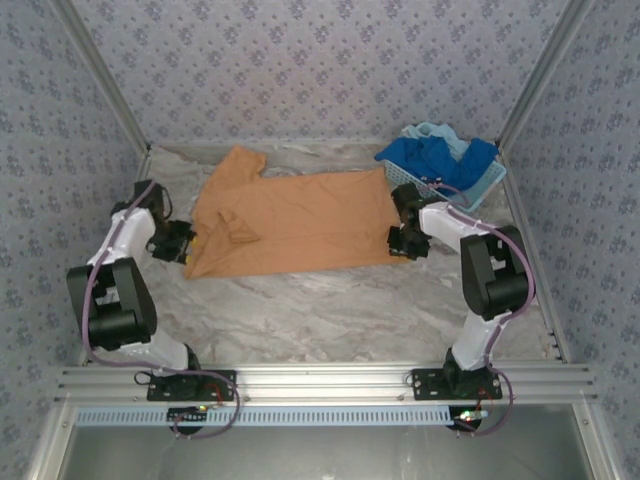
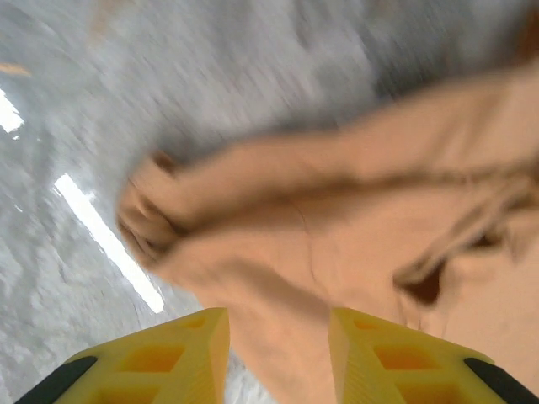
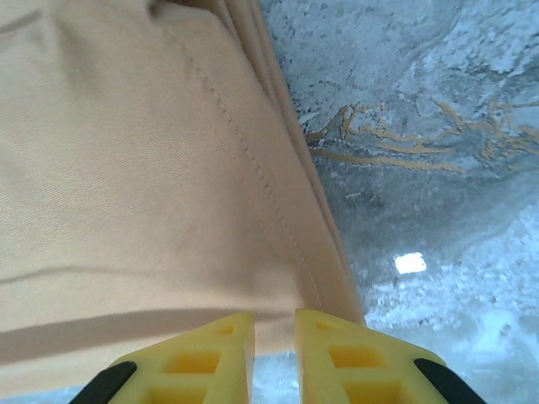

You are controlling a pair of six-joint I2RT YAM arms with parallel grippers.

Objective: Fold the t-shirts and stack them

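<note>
So the marble-look counter (image 1: 330, 310) is the biggest thing here. The orange t-shirt (image 1: 300, 225) is spread mostly flat on it, stretched right between the two sets of jaws. The left jaws sit at one end of it and the right jaws at the other.

Past the right jaws, on the far side from the arm bases, there's a light blue basket (image 1: 490, 185). A royal blue shirt (image 1: 430, 160) and a pale aqua shirt (image 1: 430, 130) are heaped in it. Neither looks folded yet, so I'd say we're early in the job.

Near the left jaws the cloth is rumpled, with a sleeve bunched up just ahead of the tips. At the right jaws it's a clean stitched hem lying smooth.

Jaw state, honestly:
- The left jaws are partway apart with orange cloth running into the gap. The wrist view is blurry though, so I can't tell if they're actually clamping it.
- The right jaws are almost together, just a slim gap, with the hem right at the tips. I can't tell if they're pinching it either.

Handling-wise it's light, floppy cotton-type stuff. It'll sag and drag on the counter, and anything not held will trail behind. My take is to grab the doubled hem or a corner where it's thickest. Both ends need holding so the fold line doesn't wander.
</note>
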